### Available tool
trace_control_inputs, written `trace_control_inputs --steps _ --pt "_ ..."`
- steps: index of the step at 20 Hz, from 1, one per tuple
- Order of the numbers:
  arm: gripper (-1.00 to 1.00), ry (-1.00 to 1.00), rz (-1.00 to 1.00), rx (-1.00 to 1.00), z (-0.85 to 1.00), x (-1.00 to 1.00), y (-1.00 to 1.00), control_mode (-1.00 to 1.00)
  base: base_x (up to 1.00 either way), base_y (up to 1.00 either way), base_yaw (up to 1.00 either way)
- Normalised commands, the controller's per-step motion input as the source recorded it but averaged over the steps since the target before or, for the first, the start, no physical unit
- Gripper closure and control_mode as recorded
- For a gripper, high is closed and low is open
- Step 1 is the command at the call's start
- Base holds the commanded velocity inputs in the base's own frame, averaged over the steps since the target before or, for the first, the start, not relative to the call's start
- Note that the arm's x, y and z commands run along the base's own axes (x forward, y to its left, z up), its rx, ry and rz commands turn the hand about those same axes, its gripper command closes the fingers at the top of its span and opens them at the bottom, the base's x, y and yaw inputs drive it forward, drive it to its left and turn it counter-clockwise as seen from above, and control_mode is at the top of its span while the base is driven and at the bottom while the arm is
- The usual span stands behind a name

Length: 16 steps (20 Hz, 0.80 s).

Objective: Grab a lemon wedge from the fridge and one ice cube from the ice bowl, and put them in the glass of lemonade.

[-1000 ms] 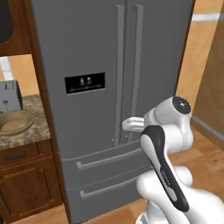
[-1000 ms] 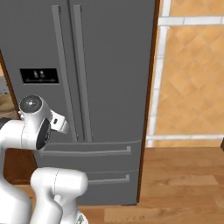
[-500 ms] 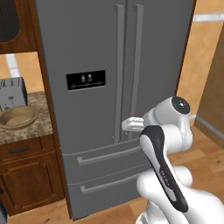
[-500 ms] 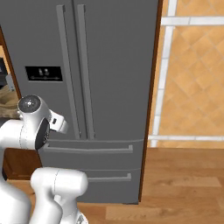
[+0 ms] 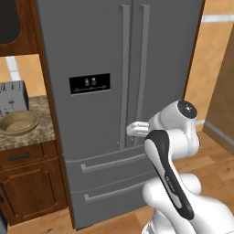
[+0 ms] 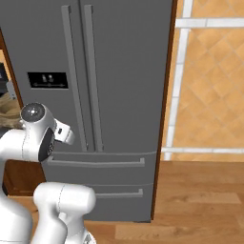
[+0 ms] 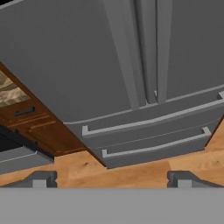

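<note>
The fridge (image 5: 96, 50) stands straight ahead, tall and grey, with both doors and both bottom drawers shut; it also shows from the other side (image 6: 124, 57) and from below (image 7: 87, 65). The lemon wedge is hidden behind those shut doors. On the counter to the left sits the ice bowl (image 5: 18, 122), tan and shallow. The glass of lemonade is out of view. My gripper (image 7: 112, 179) is open and holds nothing, its fingertips (image 7: 41, 178) wide apart and aimed at the fridge's lower half. My hand (image 5: 137, 129) hovers well back from the long door handles (image 5: 132, 77).
A silver toaster (image 5: 11, 98) stands behind the bowl on the granite counter (image 5: 27, 137), above a dark wood cabinet (image 5: 32, 187). A wood panel and a tiled wall (image 6: 209, 81) flank the fridge's right side. Wood floor (image 6: 200, 200) lies open to the right.
The whole picture has slid a little to the right in both base views, so the base has moved. The arm keeps its pose and the gripper stays open.
</note>
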Motion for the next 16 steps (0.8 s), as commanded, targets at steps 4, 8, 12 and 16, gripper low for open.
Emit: trace_control_inputs --steps 4,8,12,16 --pt "-1.0 0.0 0.0 0.0 0.0 0.01 -0.01 -1.0 0.0 0.0 0.0" --pt "-1.0 0.0 0.0 0.0 0.01 0.13 -0.07 -1.0 0.0 0.0 0.0" --pt "-1.0 -0.01 0.0 0.0 0.01 0.33 -0.33 -1.0 0.0 0.0 0.0" --pt "-1.0 0.0 0.0 0.0 0.0 0.24 -0.13 -1.0 0.0 0.0 0.0"
